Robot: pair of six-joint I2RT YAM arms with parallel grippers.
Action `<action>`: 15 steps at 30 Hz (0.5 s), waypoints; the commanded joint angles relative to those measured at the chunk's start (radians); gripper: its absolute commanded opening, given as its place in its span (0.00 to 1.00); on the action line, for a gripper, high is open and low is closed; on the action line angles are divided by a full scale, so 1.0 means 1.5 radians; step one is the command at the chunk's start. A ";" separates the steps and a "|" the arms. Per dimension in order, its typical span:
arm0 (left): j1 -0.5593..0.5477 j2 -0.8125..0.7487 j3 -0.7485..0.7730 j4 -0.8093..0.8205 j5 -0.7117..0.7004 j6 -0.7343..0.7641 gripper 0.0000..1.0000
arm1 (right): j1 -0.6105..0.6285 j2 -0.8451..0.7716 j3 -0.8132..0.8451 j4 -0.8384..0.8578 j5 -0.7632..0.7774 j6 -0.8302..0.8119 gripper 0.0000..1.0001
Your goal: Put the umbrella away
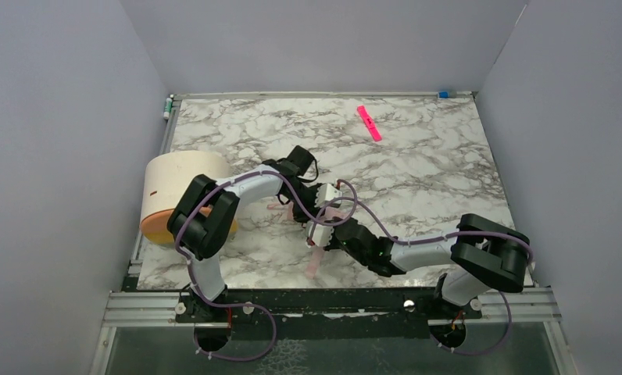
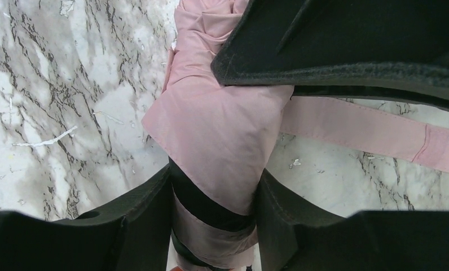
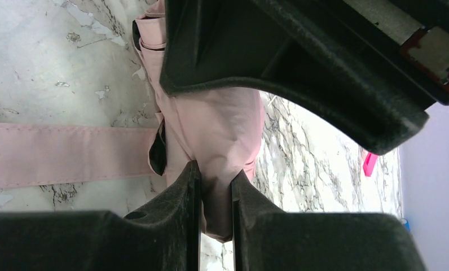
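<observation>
The umbrella (image 2: 222,130) is laid on the middle of the marble table (image 1: 448,156) and is clamped by 2 tools: the left gripper (image 2: 214,206) around the rolled canopy, the right gripper (image 3: 215,195) pinched on a thin fold. That fold could be pulled free, and the loose strap (image 2: 369,132) could be snagged. No writing can be read.
</observation>
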 commanded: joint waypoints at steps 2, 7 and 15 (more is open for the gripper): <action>-0.006 0.031 0.001 -0.047 -0.038 0.026 0.40 | 0.002 0.024 -0.033 -0.068 -0.008 0.007 0.04; -0.010 0.035 0.005 -0.044 -0.061 0.009 0.17 | 0.002 0.017 -0.040 -0.052 -0.020 0.009 0.05; -0.011 0.001 -0.034 -0.005 -0.100 -0.019 0.00 | 0.003 -0.107 -0.078 -0.005 -0.038 0.061 0.44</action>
